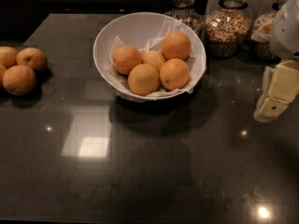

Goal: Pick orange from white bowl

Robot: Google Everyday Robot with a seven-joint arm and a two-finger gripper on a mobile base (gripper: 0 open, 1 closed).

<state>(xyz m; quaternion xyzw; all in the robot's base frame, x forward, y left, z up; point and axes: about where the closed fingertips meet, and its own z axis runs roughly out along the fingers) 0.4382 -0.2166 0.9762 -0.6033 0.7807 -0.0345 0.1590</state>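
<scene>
The white bowl (140, 24) stands at the back middle of the dark counter, lined with crumpled white paper. Several oranges lie in it: one at the back right (176, 45), one at the front right (174, 73), one at the front (143, 79), one at the left (126, 59), and a smaller paler one in the middle (153, 59). My gripper (273, 104) hangs at the right edge of the view, above the counter, well to the right of the bowl and apart from it. It holds nothing that I can see.
Several loose oranges (18, 79) lie on the counter at the far left. Glass jars of grains (227, 29) stand behind and to the right of the bowl. The dark glossy counter (140, 171) stretches toward the front.
</scene>
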